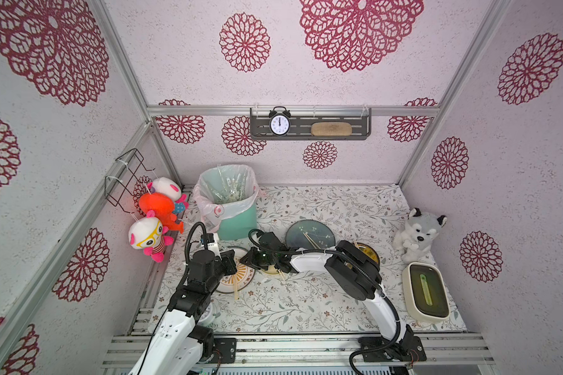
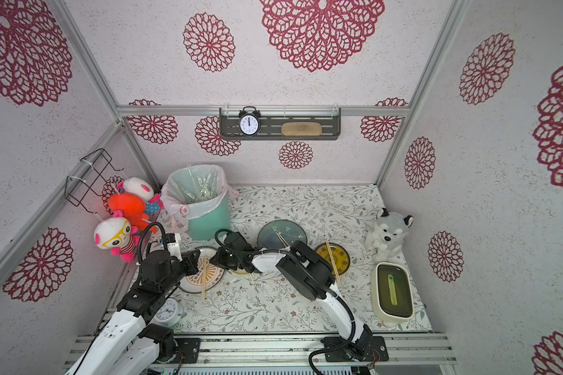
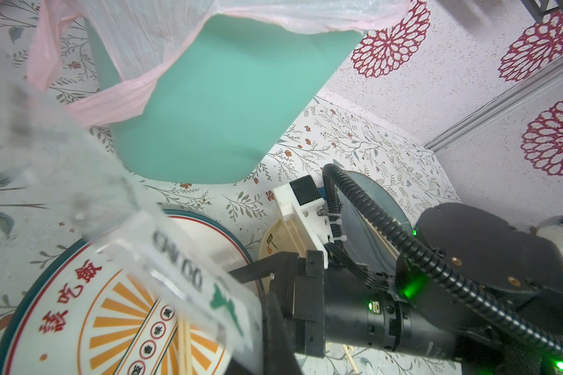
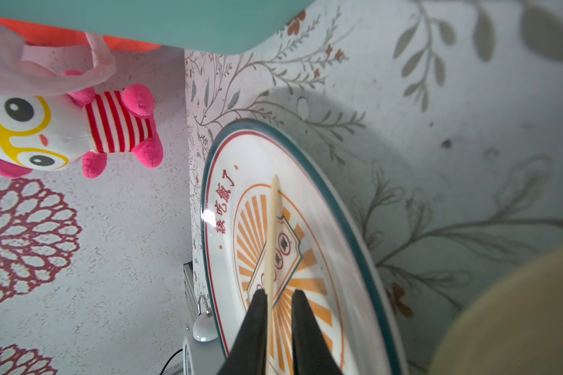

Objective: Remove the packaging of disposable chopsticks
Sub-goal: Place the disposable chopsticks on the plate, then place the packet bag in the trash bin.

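The floral-covered table [image 1: 306,302] carries a teal bin [image 1: 236,227] with a pinkish liner [image 1: 208,201] at its far-left corner. Just nearer than the bin, close to the table's left edge, lies a white plate [image 2: 195,284] with an orange sunburst, and both arms meet above it.

The left gripper [image 1: 229,261] is closed tight on the packaging [image 3: 176,272]. This is a clear sleeve with dark print and a green mark that runs out from the jaws. In the left wrist view it is lifted above the plate, with its far end slanting toward the bin.

The right gripper [image 4: 278,293] stands narrowly parted over the same plate. The chopsticks [image 4: 272,233] run through that gap along one finger's inner edge. Whether they are pinched or simply lie on the plate beneath cannot be told. In both top views their near ends, bare of any sleeve, overhang the plate's near rim.
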Controlling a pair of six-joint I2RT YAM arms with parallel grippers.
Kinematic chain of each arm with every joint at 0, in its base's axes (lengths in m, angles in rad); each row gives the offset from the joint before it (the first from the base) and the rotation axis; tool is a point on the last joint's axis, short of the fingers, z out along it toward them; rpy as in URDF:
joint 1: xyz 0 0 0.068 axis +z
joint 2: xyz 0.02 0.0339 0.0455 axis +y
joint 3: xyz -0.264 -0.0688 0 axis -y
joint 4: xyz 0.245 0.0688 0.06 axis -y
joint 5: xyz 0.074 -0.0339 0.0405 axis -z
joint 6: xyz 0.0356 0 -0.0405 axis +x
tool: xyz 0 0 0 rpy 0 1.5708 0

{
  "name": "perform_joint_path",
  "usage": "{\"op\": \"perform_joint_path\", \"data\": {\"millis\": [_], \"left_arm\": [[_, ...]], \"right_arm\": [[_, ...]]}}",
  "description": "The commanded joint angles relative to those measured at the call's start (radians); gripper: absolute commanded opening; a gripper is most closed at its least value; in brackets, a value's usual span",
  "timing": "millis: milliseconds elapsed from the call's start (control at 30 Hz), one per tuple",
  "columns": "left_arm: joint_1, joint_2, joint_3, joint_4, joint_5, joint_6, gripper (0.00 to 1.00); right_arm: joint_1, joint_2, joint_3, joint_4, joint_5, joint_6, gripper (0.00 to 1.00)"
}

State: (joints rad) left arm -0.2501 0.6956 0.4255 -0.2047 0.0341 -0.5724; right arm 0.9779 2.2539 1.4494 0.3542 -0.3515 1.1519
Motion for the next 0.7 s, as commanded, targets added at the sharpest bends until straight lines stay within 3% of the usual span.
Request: {"op": "perform_joint_path", "data": {"millis": [0, 500, 667], "left_arm": [[-0.008, -0.015, -0.011, -0.002, -0.012, 0.007, 0.00], [-0.005, 0.049, 0.030, 0.016, -0.033, 0.009, 0.00], [0.000, 0.087, 0.158, -0.038, -0.040, 0.031, 0.00]], "right_arm": [[-0.007, 0.003, 0.033, 0.001, 0.008, -0.024, 0.18], [0.018, -0.185, -0.061, -0.003, 0.078, -0.126, 0.22], [0.029, -0.265, -0.132, 0.044, 0.076, -0.168, 0.24]]}}
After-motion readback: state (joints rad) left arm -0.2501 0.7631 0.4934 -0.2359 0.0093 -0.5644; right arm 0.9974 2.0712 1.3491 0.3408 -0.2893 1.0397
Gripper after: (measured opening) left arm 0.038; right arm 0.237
